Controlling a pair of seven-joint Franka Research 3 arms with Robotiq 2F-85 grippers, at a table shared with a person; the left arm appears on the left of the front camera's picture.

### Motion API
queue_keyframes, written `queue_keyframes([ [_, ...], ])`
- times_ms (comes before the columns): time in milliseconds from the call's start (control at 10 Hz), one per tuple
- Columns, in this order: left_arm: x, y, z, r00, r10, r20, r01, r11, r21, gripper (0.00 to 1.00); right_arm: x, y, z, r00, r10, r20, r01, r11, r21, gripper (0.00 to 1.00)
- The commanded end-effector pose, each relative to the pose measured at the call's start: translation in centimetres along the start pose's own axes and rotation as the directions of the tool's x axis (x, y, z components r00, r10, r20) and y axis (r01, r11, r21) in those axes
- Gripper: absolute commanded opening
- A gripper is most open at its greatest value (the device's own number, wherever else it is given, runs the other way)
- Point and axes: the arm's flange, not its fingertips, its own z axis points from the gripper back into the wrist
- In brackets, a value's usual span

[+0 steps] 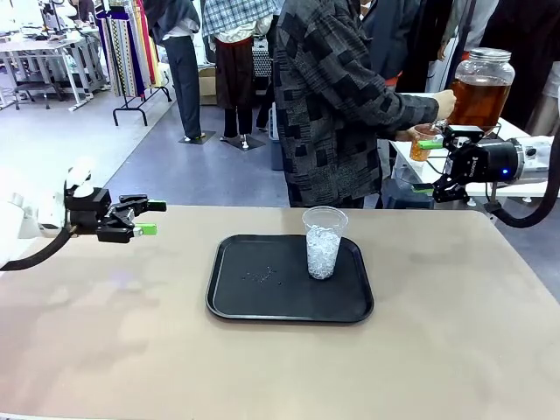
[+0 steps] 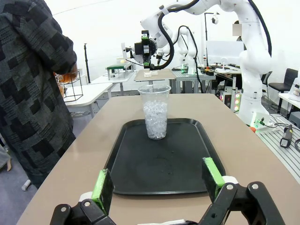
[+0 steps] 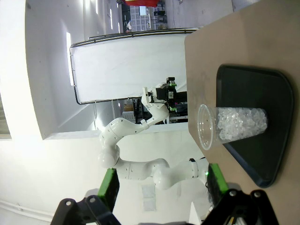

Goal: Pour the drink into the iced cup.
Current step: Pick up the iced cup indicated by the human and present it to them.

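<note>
Ice is seen filling the lower part of the iced cup (image 1: 323, 242), which stands upright on the right half of a black tray (image 1: 254, 297) at the centre of the front view, on the tan counter (image 1: 131, 350). The drink (image 1: 478, 101) is found at the upper right of that frame, amber-brown inside a large lidded glass jar (image 1: 488, 58) on a white side table (image 1: 525, 185) beyond the counter's far edge. A person's hand (image 1: 444, 103) is laid against the jar, and a small cup (image 1: 423, 140) of amber liquid is held just below it. The left claw (image 1: 154, 218) is held open and empty at the left edge above the counter, well apart from the tray. The right claw (image 1: 426, 166) is likewise spread wide with nothing between its pads, near the small cup at the upper right. The jar is judged heavy, rigid and breakable, so it is better left standing. The small cup is judged light, thin-walled and easily crushed or spilled. It should be gripped gently around its middle, below the rim, and kept level until it is over the iced cup.
</note>
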Motion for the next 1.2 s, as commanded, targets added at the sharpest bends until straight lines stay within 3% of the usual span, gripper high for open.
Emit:
queue_keyframes([
  [0,0.26,0.01,-0.04,1.0,0.007,-0.003,-0.007,1.0,0.001,1.0,0.07,0.16,-0.03,1.0,0.004,0.004,-0.004,1.0,-0.003,1.0],
  [1100,0.26,0.01,-0.04,1.0,0.007,-0.003,-0.007,1.0,0.001,1.0,0.07,0.16,-0.03,1.0,0.004,0.004,-0.004,1.0,-0.003,1.0],
])
